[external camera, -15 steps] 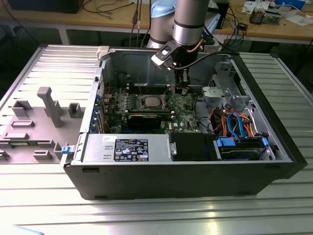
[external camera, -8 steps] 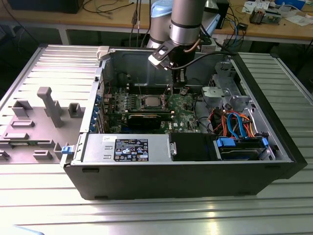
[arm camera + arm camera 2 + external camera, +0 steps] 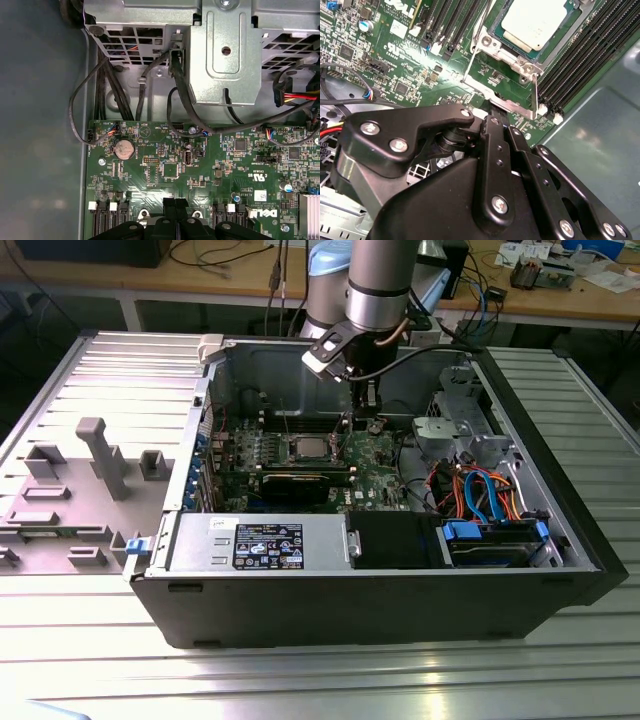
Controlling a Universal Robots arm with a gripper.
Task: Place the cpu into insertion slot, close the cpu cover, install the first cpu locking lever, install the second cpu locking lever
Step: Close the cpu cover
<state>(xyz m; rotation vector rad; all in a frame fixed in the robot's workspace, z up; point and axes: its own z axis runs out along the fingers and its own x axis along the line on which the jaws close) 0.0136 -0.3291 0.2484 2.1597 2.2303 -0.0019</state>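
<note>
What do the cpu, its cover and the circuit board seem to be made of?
The cpu: matte pale-grey metal top, softly reflecting. The cpu cover: bare silvery sheet metal, probably steel, glinting at bent edges. The circuit board: glossy green laminate, likely fibreglass.

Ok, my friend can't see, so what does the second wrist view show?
The black gripper is low over the green circuit board, its tip by the silver cpu cover. The silver-topped cpu lies beside that open cover, with long black memory slots on both sides.
</note>
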